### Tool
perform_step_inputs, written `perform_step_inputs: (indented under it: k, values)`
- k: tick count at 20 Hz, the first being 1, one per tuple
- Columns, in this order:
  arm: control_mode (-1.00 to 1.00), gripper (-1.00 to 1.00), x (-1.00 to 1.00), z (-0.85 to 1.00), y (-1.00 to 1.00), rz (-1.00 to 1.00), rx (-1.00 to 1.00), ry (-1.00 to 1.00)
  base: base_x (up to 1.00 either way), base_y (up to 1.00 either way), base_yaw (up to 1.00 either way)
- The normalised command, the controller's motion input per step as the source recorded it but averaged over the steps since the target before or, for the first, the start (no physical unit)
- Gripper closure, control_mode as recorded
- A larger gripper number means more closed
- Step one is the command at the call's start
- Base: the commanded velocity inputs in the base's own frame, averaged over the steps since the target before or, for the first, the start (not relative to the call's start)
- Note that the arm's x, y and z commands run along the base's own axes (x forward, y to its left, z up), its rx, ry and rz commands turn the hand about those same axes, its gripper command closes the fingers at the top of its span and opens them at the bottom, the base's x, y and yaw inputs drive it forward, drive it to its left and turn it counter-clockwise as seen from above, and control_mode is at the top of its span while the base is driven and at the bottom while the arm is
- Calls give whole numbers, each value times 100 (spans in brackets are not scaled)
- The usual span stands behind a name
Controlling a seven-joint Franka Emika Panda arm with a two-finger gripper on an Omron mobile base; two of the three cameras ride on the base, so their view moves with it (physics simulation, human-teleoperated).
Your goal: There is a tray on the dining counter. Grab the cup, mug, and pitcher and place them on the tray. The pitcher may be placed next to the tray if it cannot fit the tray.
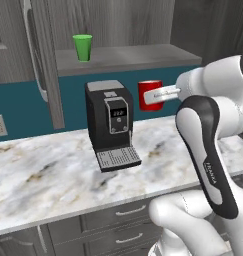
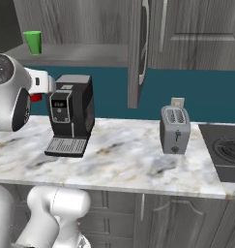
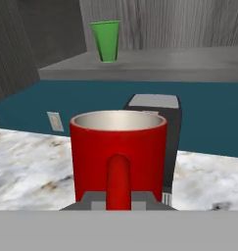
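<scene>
My gripper (image 1: 153,95) is shut on the handle of the red mug (image 1: 145,89) and holds it upright in the air, to the right of the coffee machine and above the worktop. In the hand view the mug (image 3: 118,147) is close in front, pale inside, with its handle between my gripper (image 3: 118,199) fingers. A sliver of the mug (image 2: 36,98) shows behind my arm in the right base view. The green cup (image 1: 83,47) (image 2: 33,42) (image 3: 106,40) stands upright on a grey shelf above and behind. The tray, pitcher and dining counter are out of view.
A black coffee machine (image 1: 112,122) (image 2: 70,114) stands on the marbled worktop (image 1: 43,170). A toaster (image 2: 174,128) and a stove top (image 2: 227,152) are further right. An open cabinet door (image 1: 43,60) (image 2: 138,48) hangs beside the shelf.
</scene>
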Motion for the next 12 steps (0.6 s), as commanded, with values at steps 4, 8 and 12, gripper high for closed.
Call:
perform_step_inputs:
  k: [4, 8, 12]
  values:
    - [-100, 100, -13, 0, 0, 0, 0, 0, 0, 0, 0]
    - [-100, 100, -55, -6, 0, 0, 0, -2, 0, 0, 0]
    - [-100, 100, -21, -1, 0, 0, 0, -3, 0, 0, 0]
